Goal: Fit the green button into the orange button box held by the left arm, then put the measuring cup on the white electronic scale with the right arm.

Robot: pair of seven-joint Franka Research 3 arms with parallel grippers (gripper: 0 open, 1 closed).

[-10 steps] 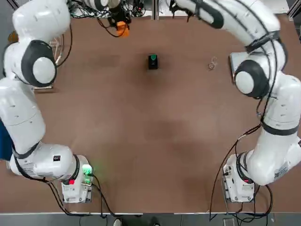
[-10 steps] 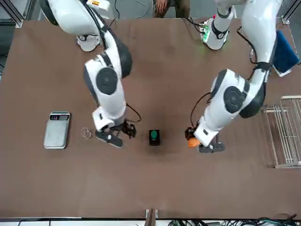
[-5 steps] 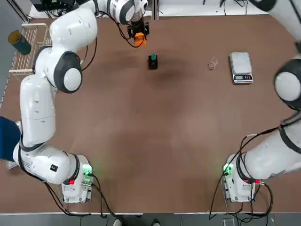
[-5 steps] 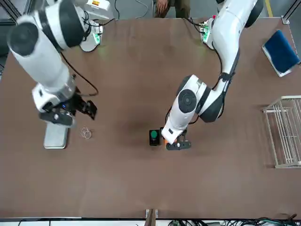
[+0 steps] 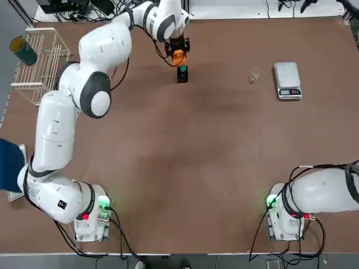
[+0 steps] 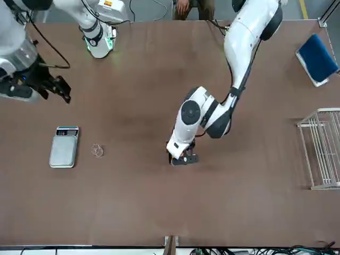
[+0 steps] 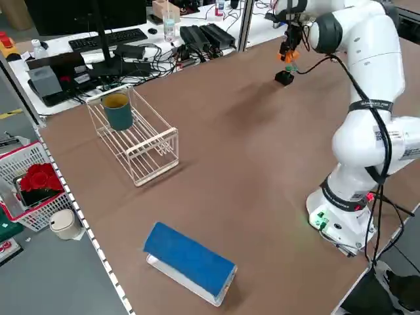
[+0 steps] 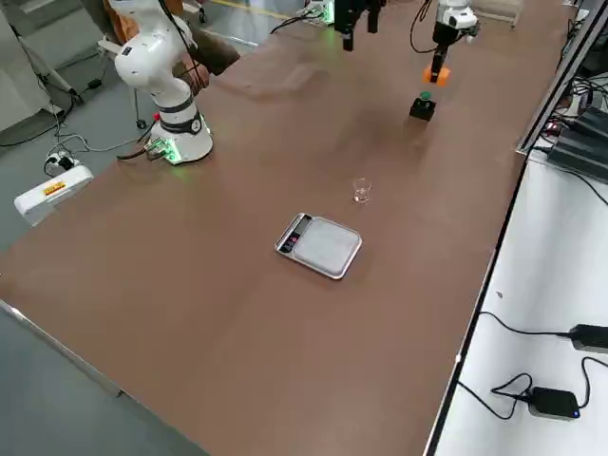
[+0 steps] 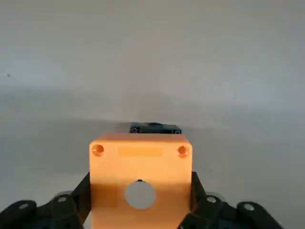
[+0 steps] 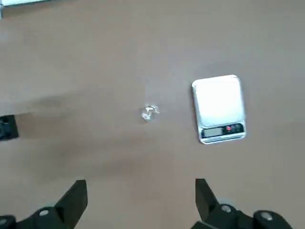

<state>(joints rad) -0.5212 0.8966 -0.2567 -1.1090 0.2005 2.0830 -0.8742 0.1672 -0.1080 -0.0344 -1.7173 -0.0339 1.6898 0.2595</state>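
Observation:
My left gripper (image 5: 178, 50) is shut on the orange button box (image 5: 178, 57), its fingers (image 9: 78, 198) clamping both sides of the box (image 9: 140, 167), round hole showing. The box hangs just above and slightly beyond the green button (image 5: 182, 69), which stands on its dark body (image 8: 421, 107) at the table's far middle. In the front view the arm hides the button. The measuring cup (image 5: 254, 75) stands upright beside the white electronic scale (image 5: 288, 80). My right gripper (image 10: 140, 198) is open and empty, raised high over the cup (image 10: 149, 113) and the scale (image 10: 219, 109).
A wire rack (image 5: 36, 59) with a dark green cup (image 5: 22, 49) stands at the far left. A blue-topped block (image 7: 190, 261) lies at the left edge. Desks with cables border the far edge. A person's hand (image 6: 183, 6) shows behind the robot.
My left gripper carried the orange box to the right and nearer, from the far edge to just over the green button. My right gripper drew away from the button, past the cup, and rose.

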